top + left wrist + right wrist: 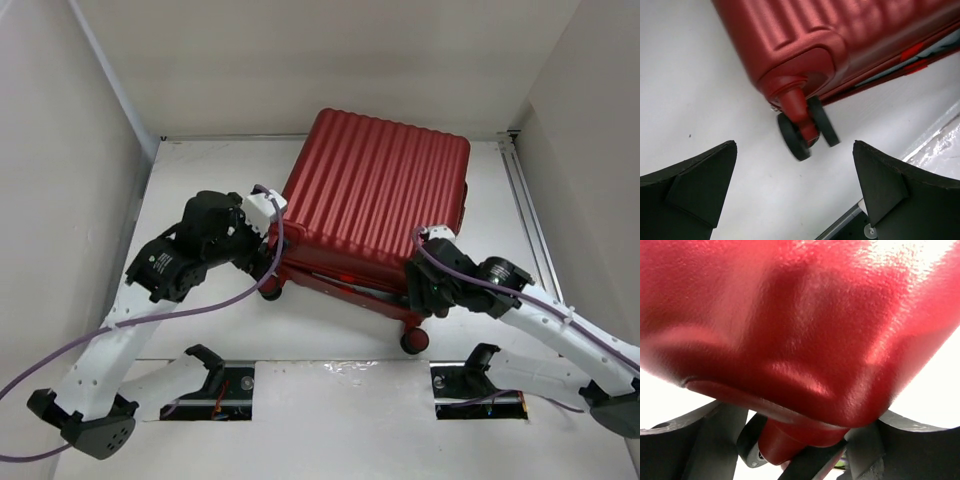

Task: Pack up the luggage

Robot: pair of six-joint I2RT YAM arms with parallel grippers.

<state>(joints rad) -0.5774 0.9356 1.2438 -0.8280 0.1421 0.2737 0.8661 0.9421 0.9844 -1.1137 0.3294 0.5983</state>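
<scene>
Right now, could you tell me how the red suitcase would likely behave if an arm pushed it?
The suitcase lies flat with its wheels sticking out sideways, so it will probably slide rather than roll. Its ribbed hard shell looks stiff. The seam looks slightly ajar, so the top half may shift.

- flat white tabletop (pixel 200 330), matte, with two dark rectangular cut-outs (pixel 222 392) along the near edge
- only thing lying on it: a big dark-red ribbed hard-shell suitcase (pixel 375 195), flat, ribbed side up, sitting kinda skewed toward the back
- its small black-tyred wheels (pixel 807 127) poke out on the near side
</scene>
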